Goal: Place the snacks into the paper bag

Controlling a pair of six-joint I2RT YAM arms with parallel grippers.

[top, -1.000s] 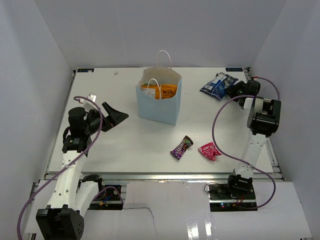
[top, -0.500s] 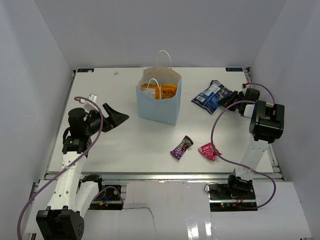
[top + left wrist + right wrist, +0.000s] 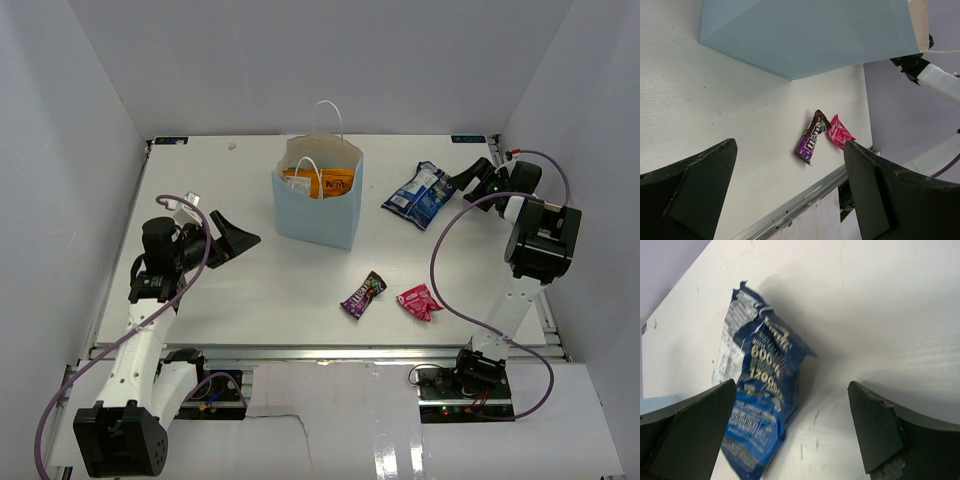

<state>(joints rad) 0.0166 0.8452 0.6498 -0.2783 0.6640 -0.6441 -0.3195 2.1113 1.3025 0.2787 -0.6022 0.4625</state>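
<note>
While both hands stand empty, nothing is going wrong yet, but I can see a few ways it might. The right hand (image 3: 466, 181), at the upper right of the top view, has its fingers spread wide with nothing between them. The blue-white bag (image 3: 418, 192) lies flat on the table (image 3: 250, 290) just beyond its fingertips. That packet looks crinkly and slick. If the fingers close only on a corner or the sealed edge, I'd expect it to slide out or swing loose on the way over.

The paper bag (image 3: 318, 205) stands upright at upper centre, with an orange packet (image 3: 320, 182) showing in its mouth and the white handles (image 3: 327, 118) sticking up. Nothing steadies it, because the left hand (image 3: 232, 228) is at the left of the frame, fingers apart, well clear of it. A wide packet brought in low could catch a handle or the rim. The bag looks light, so it might skid or tip over. With the orange packet filling part of the opening, a careless drop could also leave the blue one perched on the rim rather than inside.

The small purple packet (image 3: 363, 294) and the pink-red one (image 3: 420, 301) lie near each other at lower centre. Reaching for one could knock the other aside.
</note>
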